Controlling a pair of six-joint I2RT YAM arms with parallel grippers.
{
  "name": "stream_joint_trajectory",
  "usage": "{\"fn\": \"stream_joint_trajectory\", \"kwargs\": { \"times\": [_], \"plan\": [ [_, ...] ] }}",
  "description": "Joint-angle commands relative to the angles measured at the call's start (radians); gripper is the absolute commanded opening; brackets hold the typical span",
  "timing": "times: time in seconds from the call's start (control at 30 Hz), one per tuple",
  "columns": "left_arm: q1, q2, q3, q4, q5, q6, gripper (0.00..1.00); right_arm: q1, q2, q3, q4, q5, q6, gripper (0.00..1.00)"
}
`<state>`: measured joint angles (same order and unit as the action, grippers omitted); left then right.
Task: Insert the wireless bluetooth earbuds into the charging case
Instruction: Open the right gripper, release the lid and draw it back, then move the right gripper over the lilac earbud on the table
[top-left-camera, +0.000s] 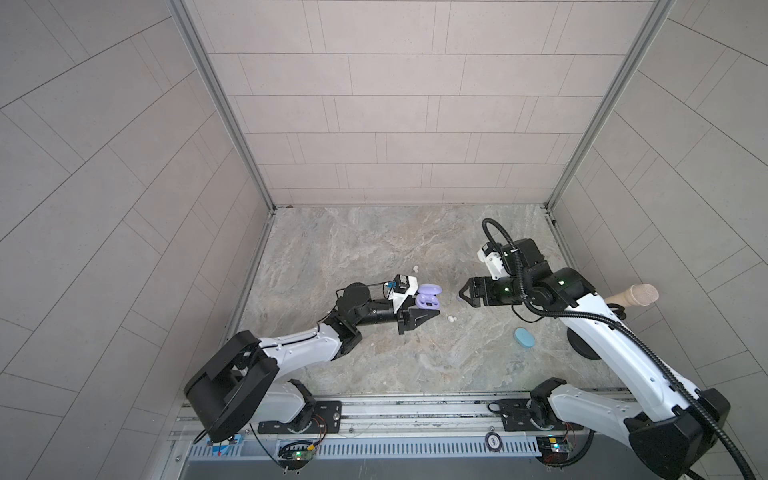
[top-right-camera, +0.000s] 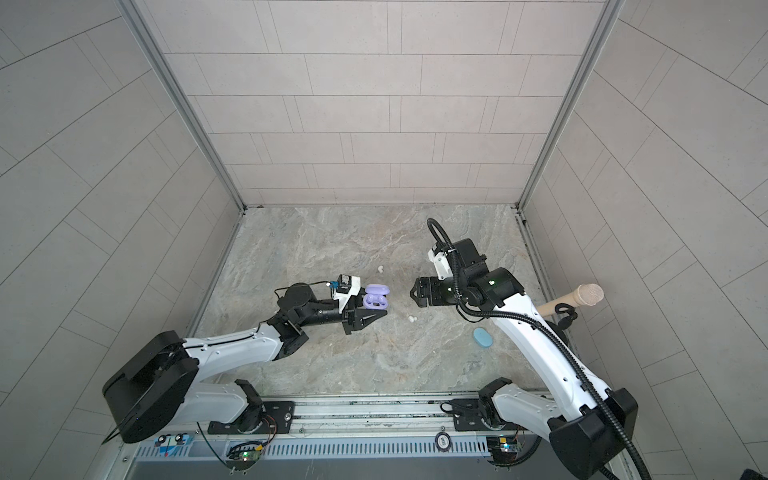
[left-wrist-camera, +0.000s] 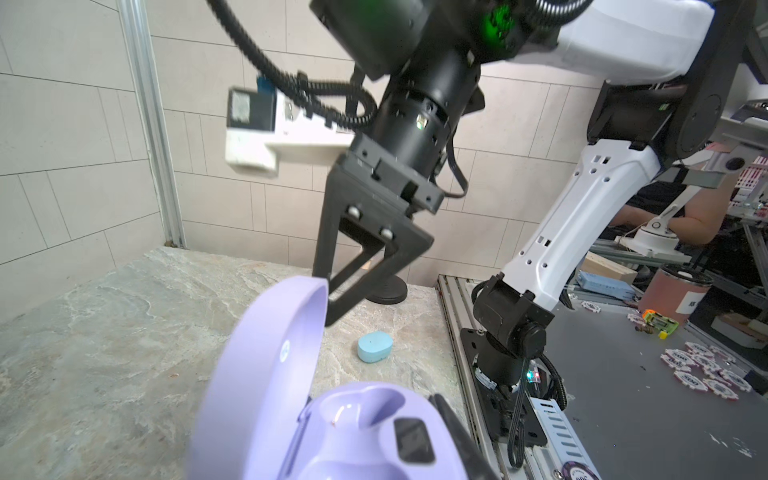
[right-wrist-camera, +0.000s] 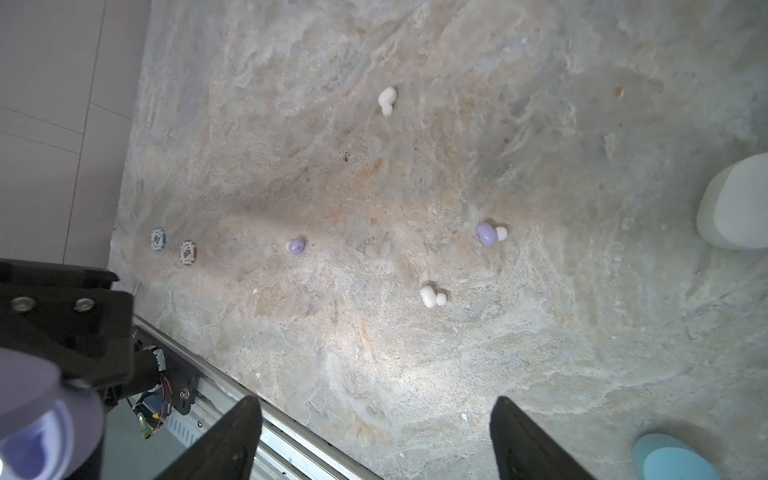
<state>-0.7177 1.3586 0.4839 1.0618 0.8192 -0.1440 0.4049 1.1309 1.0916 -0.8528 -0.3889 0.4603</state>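
Note:
My left gripper is shut on an open lilac charging case held above the table; its lid stands up, and the one socket that shows is empty. My right gripper hangs open and empty to the right of the case, apart from it. On the stone table lie two lilac earbuds and two white earbuds. Both top views show a white earbud below the gap between the grippers.
A closed light blue case lies at the front right, with a pale oval case beside it. Two poker chips sit near the wall. A microphone-like stick on a black base stands at the right edge.

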Motion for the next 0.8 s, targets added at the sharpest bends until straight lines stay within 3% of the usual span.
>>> {"fn": "stream_joint_trajectory", "kwargs": {
  "times": [0.0, 0.17, 0.43, 0.77],
  "plan": [
    [0.029, 0.071, 0.015, 0.204, 0.065, -0.100, 0.06, -0.004, 0.045, -0.013, 0.030, 0.014, 0.063, 0.89],
    [0.034, 0.139, 0.045, 0.285, 0.110, -0.158, 0.06, -0.005, 0.138, -0.028, 0.024, 0.007, 0.050, 0.89],
    [0.034, 0.110, 0.038, 0.265, 0.126, -0.156, 0.07, -0.007, 0.222, -0.116, 0.141, 0.030, 0.115, 0.88],
    [0.014, 0.043, 0.029, 0.186, 0.112, -0.114, 0.09, -0.021, 0.294, -0.123, 0.166, 0.028, 0.107, 0.89]
  ]
}}
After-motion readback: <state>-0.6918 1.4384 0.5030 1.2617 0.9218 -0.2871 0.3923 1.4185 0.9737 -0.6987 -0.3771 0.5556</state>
